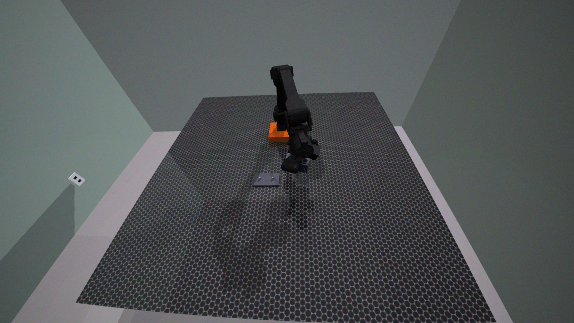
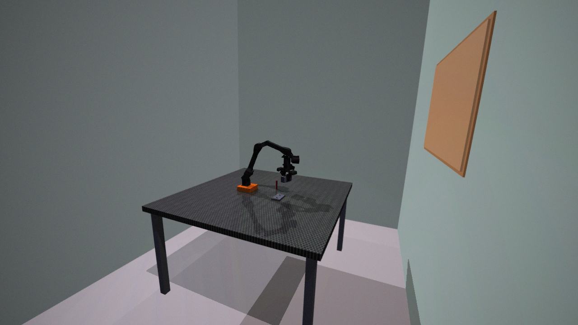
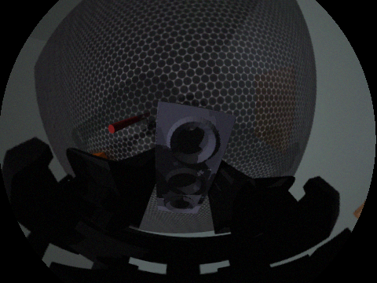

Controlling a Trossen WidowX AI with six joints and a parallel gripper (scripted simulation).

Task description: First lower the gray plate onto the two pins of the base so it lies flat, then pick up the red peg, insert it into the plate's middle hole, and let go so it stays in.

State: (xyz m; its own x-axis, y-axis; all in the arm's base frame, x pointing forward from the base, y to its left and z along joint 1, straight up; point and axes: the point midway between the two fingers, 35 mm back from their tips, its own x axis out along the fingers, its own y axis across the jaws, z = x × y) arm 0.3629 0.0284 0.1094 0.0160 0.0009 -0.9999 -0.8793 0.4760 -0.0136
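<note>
My gripper is shut on the gray plate and holds it above the table. The wrist view shows three holes in a row in the plate. The gray base lies flat on the table, left of my gripper in the top view, with its two small pins pointing up and nothing on them. The red peg stands upright behind the base in the exterior view, apart from my fingers. In the top view I cannot see the peg.
The arm's orange mounting block sits on the table, behind the base in the top view. An orange-brown panel hangs on the wall, away from the table.
</note>
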